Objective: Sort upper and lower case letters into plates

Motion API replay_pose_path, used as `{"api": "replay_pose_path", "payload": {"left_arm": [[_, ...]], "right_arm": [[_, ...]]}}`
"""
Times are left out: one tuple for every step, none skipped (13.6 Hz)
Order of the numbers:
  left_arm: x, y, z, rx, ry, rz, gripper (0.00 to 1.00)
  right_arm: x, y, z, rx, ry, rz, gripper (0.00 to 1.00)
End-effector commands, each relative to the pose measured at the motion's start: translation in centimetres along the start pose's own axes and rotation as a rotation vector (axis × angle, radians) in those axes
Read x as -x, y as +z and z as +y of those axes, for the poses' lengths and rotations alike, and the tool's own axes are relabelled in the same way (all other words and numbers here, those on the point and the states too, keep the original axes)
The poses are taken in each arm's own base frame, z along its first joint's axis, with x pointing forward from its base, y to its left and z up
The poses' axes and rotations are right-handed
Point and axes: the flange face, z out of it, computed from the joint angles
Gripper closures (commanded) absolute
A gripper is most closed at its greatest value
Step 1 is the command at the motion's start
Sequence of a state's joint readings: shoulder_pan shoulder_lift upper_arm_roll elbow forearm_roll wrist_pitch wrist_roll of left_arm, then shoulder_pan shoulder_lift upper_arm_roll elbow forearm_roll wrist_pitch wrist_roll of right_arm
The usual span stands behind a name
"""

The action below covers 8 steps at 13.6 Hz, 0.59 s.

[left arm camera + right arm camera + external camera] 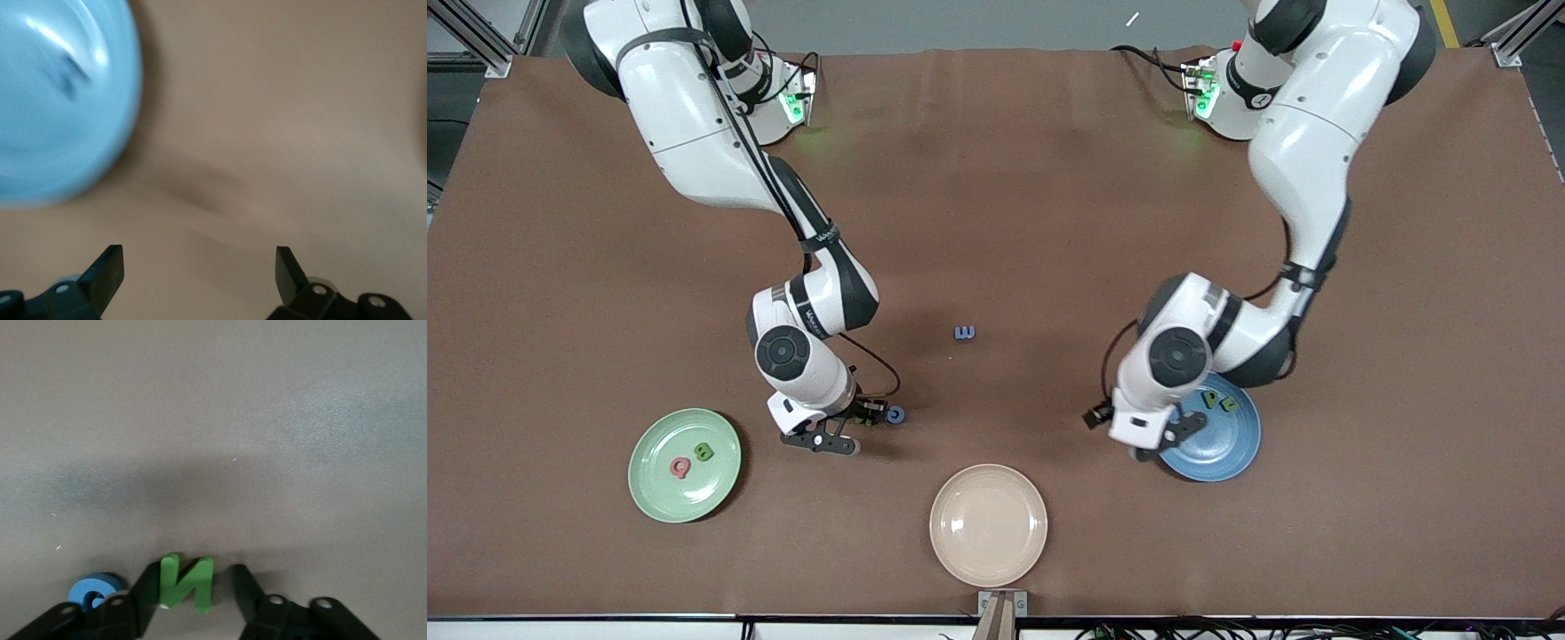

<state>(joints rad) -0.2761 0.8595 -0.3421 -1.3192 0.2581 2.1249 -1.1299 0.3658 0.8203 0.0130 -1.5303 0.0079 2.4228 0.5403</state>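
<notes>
Left claw (200, 273) seen spread wide and empty by the blurred blue plate (1232, 444), right claw (190, 597) bracketing a green letter (185, 583), grip unclear, blue letter (97, 590) half hidden beside it.

worktop (996, 178): brown matte cover, wide, lightly creased at the robots' edge | floor (978, 22): grey, seen above the worktop | frame: aluminium profiles (480, 40) at the upper corners | cables (1316, 629): black, along the lower edge | light: even, soft shadows
</notes>
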Motion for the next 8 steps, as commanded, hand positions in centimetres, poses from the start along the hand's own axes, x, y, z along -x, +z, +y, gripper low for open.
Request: {"api": "replay_pose_path", "payload": {"left_arm": [[7.5,-0.4,4.1,0.029,0.065,0.049,0.01],[10.4,-0.1,5.8,0.048,0.126,0.076,0.02],[13.3,1.2,7.2,0.073,0.171,0.082,0.03],[14.9,1.4,8.3,0.123,0.197,0.090,0.03],[16.1,1.5,8.9,0.141,0.219,0.093,0.05],[17.9,2.1,9.4,0.139,0.238,0.087,0.08],[19.9,2.4,10.1,0.139,0.261,0.082,0.13],[21.2,3.1,10.4,0.132,0.280,0.080,0.16]], "right_arm": [[0.4,0.8,0.9,0.018,0.018,0.000,0.87],[0.2,0.6,1.1,0.018,0.020,0.002,0.93],[-0.3,0.1,1.7,0.021,0.023,0.006,0.96],[-1.0,-0.6,2.5,0.032,0.027,0.014,0.97],[-2.0,-2.3,3.9,0.059,0.017,0.018,0.97],[-3.2,-3.5,5.3,0.111,-0.044,0.018,0.97],[-4.3,-5.0,6.8,0.147,-0.089,0.018,0.97],[-5.3,-5.5,9.1,0.188,-0.140,0.018,0.97]]}}
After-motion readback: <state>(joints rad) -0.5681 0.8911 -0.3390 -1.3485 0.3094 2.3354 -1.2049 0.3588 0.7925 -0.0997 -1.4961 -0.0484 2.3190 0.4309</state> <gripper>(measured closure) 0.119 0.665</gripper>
